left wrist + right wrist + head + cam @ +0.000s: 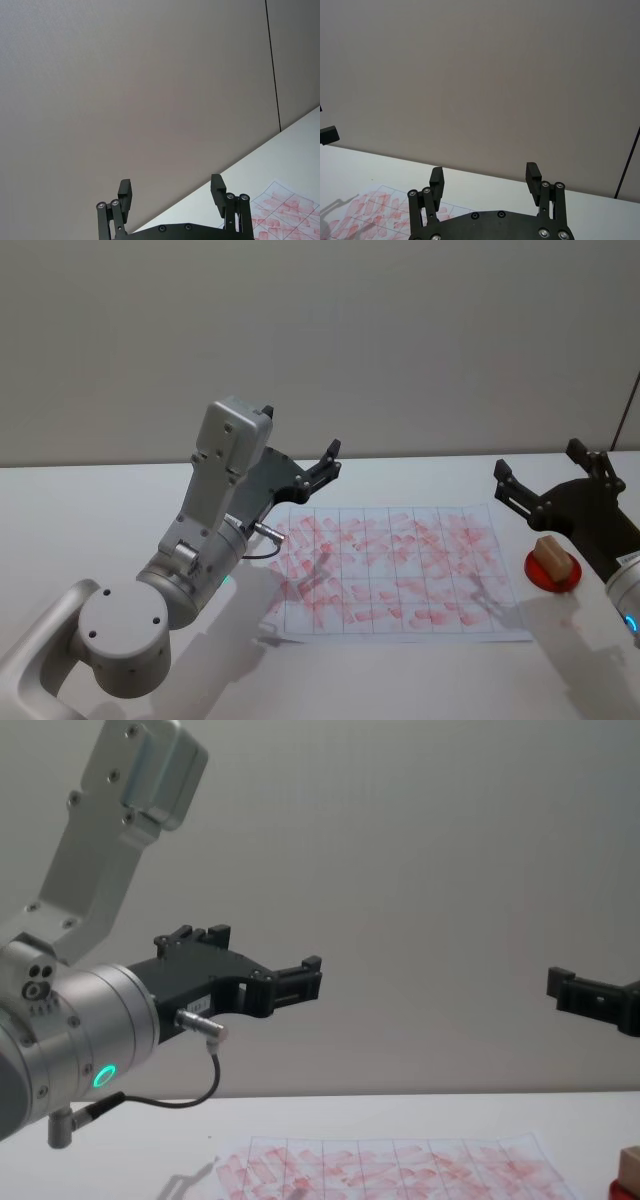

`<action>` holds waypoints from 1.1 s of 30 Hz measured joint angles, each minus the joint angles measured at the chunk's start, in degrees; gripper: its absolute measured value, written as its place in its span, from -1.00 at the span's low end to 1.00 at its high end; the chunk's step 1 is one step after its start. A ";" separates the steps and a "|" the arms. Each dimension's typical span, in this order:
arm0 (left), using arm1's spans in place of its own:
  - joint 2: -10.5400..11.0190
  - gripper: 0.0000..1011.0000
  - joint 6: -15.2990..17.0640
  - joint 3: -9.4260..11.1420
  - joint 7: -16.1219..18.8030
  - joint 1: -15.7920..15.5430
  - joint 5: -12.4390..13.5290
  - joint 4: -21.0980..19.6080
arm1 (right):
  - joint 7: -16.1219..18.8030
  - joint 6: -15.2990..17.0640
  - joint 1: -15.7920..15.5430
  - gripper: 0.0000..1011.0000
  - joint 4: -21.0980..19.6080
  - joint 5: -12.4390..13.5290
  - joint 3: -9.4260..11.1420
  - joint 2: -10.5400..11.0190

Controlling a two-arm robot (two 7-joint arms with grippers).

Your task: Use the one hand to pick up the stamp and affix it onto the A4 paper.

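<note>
Stamp [549, 552]: on red pad [556, 578] just right of the A4 paper [400, 575], presumably inking. Right gripper [540, 462]: raised beside that same edge, fingers apart, seemingly ready to grasp. Left gripper [170, 181]: idle above the paper's left side, fingers apart.

Two tools (left [318, 472], right [538, 462]), one stamp [551, 552], one pad [536, 573], one paper [395, 570].

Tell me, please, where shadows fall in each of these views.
Head view: the left gripper and right gripper, both raised and open, throw soft shadows onto the A4 paper; right wrist view: a finger-shaped shadow lies across the paper's edge; chest view: a faint shadow marks the table beside the paper.
</note>
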 joint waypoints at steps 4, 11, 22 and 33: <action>0.00 0.98 0.00 0.00 0.00 0.00 0.00 0.00 | 0.00 -0.02 0.00 0.98 -0.02 0.00 0.00 0.00; 0.00 0.98 0.00 0.00 0.00 0.00 0.00 0.00 | 0.00 -0.02 0.02 0.98 -0.02 0.00 0.02 0.00; 0.00 0.98 0.00 0.00 0.00 0.00 0.00 0.00 | 0.04 -0.02 0.03 0.98 -0.02 0.00 0.02 0.00; 0.00 0.98 0.00 0.00 0.00 0.00 0.00 0.00 | -0.37 0.23 -1.06 0.98 -0.56 0.85 0.27 0.47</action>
